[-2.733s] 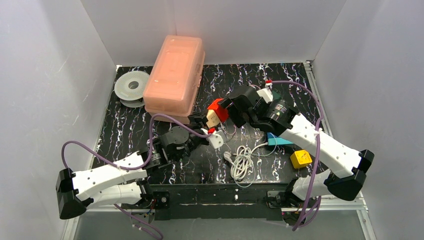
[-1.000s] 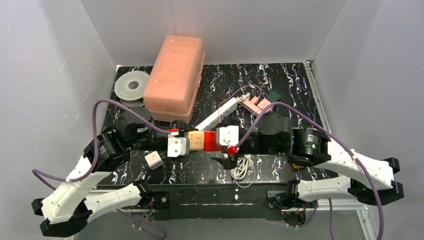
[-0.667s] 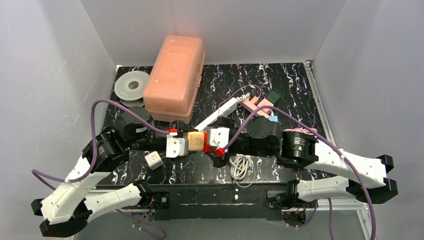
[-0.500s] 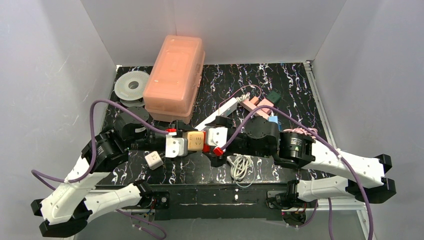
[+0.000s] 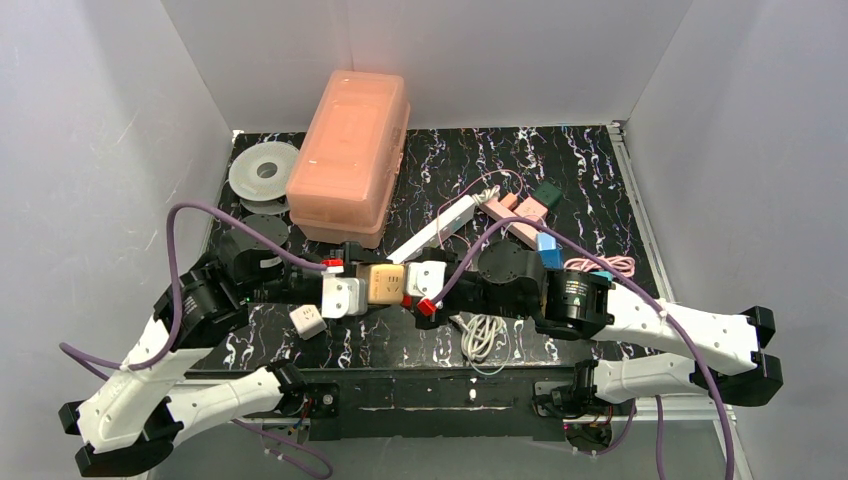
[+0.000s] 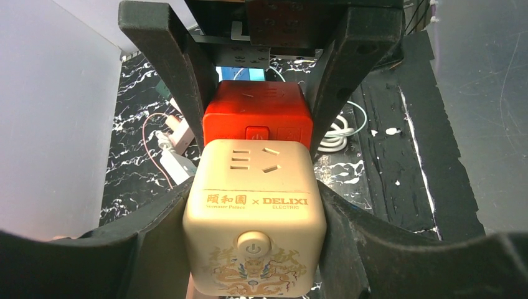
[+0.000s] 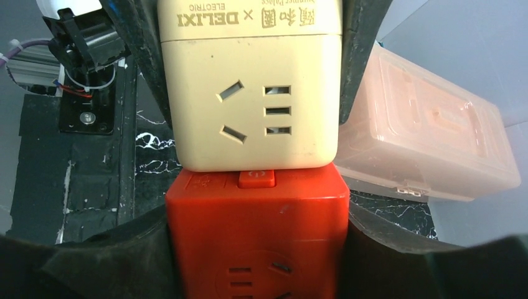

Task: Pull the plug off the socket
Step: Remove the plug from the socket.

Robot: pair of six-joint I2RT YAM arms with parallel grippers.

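Observation:
A cream cube socket (image 5: 381,284) and a red cube plug (image 6: 258,115) are joined face to face with no gap, held above the table's near middle. My left gripper (image 5: 362,288) is shut on the cream cube (image 6: 254,212), with a finger on each side. My right gripper (image 5: 415,288) is shut on the red cube (image 7: 256,230); its black fingers (image 6: 187,75) show at the top of the left wrist view. In the right wrist view the cream cube (image 7: 249,87) sits beyond the red one. In the top view the red cube is mostly hidden by the grippers.
A pink lidded box (image 5: 350,155) and a clear spool (image 5: 264,175) stand at the back left. A white power strip (image 5: 437,225), pink adapters (image 5: 515,212) and a green plug (image 5: 547,192) lie behind. A coiled white cable (image 5: 483,335) and a small white adapter (image 5: 306,319) lie near the front.
Both grippers have come together on the joined cubes and drifted left and slightly toward the near edge over the last second. The cubes remain pressed together.

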